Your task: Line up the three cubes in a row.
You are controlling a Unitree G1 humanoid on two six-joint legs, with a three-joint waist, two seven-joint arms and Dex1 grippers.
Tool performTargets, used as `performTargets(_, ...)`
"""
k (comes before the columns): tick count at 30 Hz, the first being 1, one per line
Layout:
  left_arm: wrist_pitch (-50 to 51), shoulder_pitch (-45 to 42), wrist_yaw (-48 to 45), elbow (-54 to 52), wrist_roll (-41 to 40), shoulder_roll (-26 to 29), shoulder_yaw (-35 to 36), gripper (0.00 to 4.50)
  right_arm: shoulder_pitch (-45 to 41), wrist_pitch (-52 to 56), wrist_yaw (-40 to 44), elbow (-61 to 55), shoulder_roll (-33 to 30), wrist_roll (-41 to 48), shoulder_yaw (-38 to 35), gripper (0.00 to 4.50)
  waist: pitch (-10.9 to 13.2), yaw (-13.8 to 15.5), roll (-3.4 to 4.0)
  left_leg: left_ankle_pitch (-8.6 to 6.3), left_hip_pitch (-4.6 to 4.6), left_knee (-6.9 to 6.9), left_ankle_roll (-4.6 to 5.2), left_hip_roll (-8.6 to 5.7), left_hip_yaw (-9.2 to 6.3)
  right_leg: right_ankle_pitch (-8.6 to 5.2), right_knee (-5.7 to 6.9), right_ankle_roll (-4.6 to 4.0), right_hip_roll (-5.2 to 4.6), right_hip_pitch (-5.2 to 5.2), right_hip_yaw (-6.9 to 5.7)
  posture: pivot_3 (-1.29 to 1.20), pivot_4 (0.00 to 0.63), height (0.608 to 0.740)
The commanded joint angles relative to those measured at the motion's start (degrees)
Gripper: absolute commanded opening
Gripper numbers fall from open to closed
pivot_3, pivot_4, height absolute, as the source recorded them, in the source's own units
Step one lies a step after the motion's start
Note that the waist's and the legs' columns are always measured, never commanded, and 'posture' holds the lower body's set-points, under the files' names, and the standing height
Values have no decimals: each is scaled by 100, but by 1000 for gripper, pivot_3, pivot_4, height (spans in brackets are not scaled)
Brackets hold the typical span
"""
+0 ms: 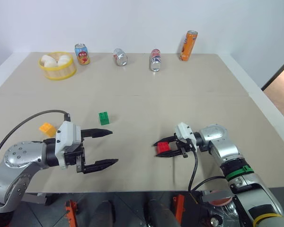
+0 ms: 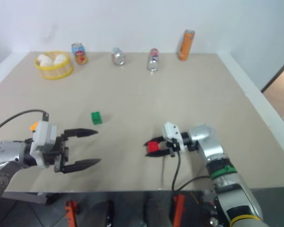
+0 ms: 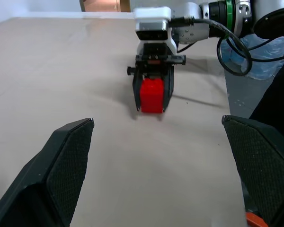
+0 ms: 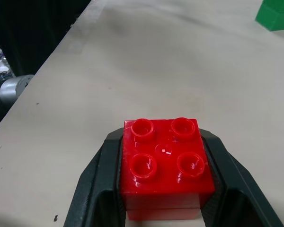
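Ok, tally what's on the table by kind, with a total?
Cubes: 3, red, green, orange-yellow
Drink cans: 4
Egg basket: 1
Total: 8

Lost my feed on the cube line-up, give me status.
Right gripper shut on red cube, low over table. Left gripper open, empty. Green cube and orange-yellow cube apart on table. Nothing between them.

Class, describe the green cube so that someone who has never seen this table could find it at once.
Start at the table with cans along its far edge. In its nearer half, left of the middle, the green cube stands alone. It is the only green block: the orange-yellow cube lies further left, the red cube sits between the right gripper's fingers.
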Motion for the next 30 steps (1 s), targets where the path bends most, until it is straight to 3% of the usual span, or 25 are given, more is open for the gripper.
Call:
performTargets(1,22,-97,28,-66,-67,-5,13,4500,-42,-139,350,-18,-61,65,20,1298,0,0,0,0,1,0,0,0,0,0,0,0,0,1,0,0,150,740)
performTargets(3,31,-113,35,-63,-57,-12,-3,4500,-53,-154,350,0,-72,74,28,1298,0,0,0,0,1,0,0,0,0,0,0,0,0,1,-1,0,150,740)
performTargets(4,39,-126,41,-60,-50,-22,-12,4500,-67,-121,350,-6,-71,106,10,2325,0,0,0,0,1,0,0,0,-1,0,0,0,1,1,-1,0,150,740)
performTargets(10,98,-221,407,34,45,-251,-27,4500,-156,672,311,-718,-143,627,-269,4335,0,1,0,0,1,1,0,0,-1,1,1,1,0,2,0,0,150,740)
performTargets(16,138,-829,1092,992,128,-714,195,4500,-483,2293,-677,-2239,32,1715,-886,4429,-1,0,-3,0,4,5,-1,7,-8,4,12,5,11,2,-3,0,150,740)
performTargets(24,-750,-2651,-829,3833,1121,-101,-574,4500,-658,2964,-1501,-2862,30,1477,-866,4429,-1,18,-3,1,-2,4,-3,-2,-15,2,12,-2,11,0,-12,0,150,740)
performTargets(30,-1827,-4151,-1870,6429,2132,-223,-1262,4500,-230,2833,-1869,-3075,-65,1038,-831,4429,-3,34,-5,1,-77,9,-3,-6,-14,18,16,29,9,-69,-12,0,150,740)
